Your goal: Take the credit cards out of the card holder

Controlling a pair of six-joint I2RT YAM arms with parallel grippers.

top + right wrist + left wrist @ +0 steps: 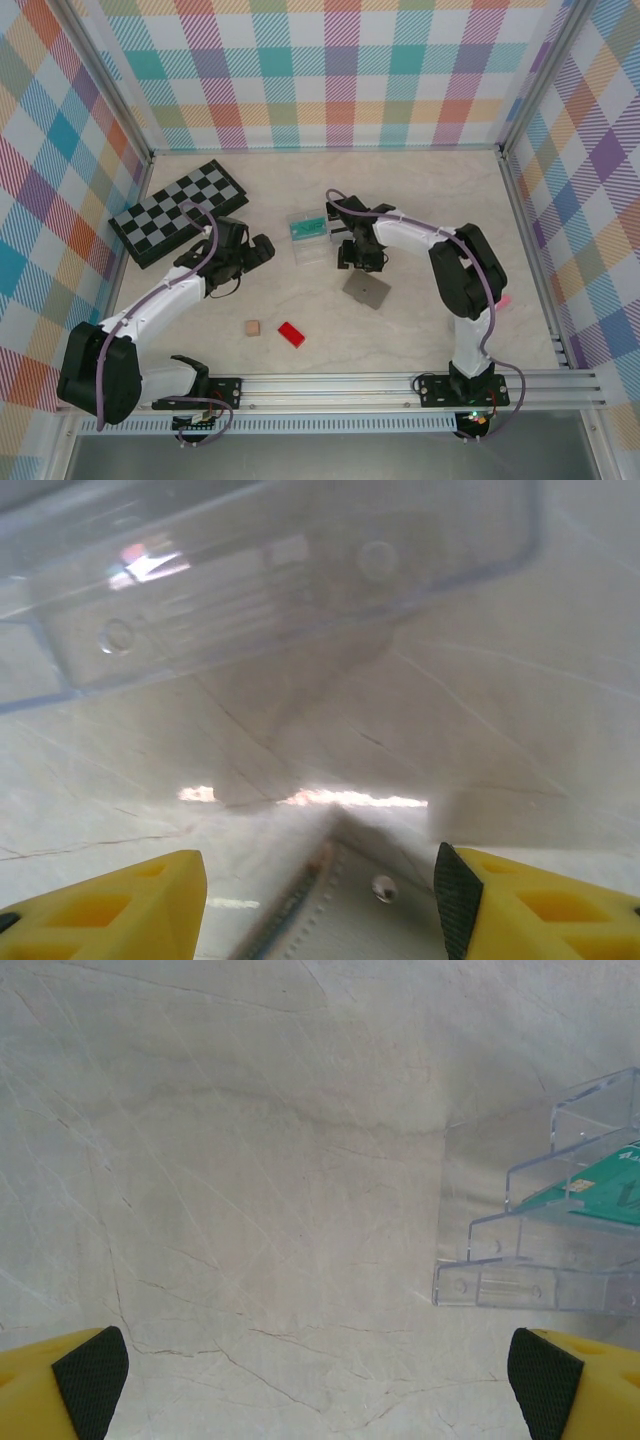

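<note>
While the overhead view looks down on the tabletop (430,200), the grey card holder (367,290) lies flat just right of centre. The right fingers (362,266) hang over its upper edge; whether they touch it cannot be told from here. Left of them a clear stand (308,238) holds a teal credit card (305,229). The left fingers (262,248) sit near that stand on its left, pointing toward it. A chessboard (180,212) lies at the upper left. A red block (291,333) and a small wooden cube (252,328) rest apart from each other below centre.

From the left wrist, the left fingers (60,1390) stand wide apart at the bottom corners with bare tabletop between them. The tiered clear stand (540,1260) is at the right edge, with the teal credit card (600,1185) on an upper step.

From the right wrist, the right fingers (120,900) are apart and clamp nothing. A stitched corner of the card holder (345,910) with a small round stud lies between them at the bottom. The clear stand (280,580) crosses the top.
</note>
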